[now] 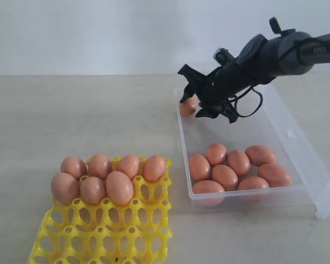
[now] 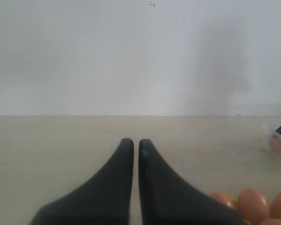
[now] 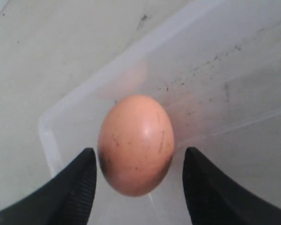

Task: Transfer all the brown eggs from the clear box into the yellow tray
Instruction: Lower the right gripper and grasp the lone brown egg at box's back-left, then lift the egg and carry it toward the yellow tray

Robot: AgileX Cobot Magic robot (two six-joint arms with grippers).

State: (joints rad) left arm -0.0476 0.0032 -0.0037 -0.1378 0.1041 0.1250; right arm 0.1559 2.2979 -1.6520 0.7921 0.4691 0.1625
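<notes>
The right gripper (image 3: 139, 154) stands open around one orange-brown matte egg (image 1: 187, 108), its black fingers (image 3: 79, 187) on either side with a gap to the shell, not touching it. That egg lies in the corner of the shallow transparent plastic box (image 1: 275, 132) at about 11 o'clock within it. Eight more eggs (image 1: 224, 176) cluster at the box's 6 o'clock end. In the exterior view the box sits at 3 o'clock and the bright yellow plastic egg tray (image 1: 126, 236) at 7 o'clock, near it. Seven eggs (image 1: 119, 187) sit in the tray's two far rows. The left gripper (image 2: 136, 143) hangs above the pale beige table (image 2: 47, 140), fingers closed together and holding nothing.
</notes>
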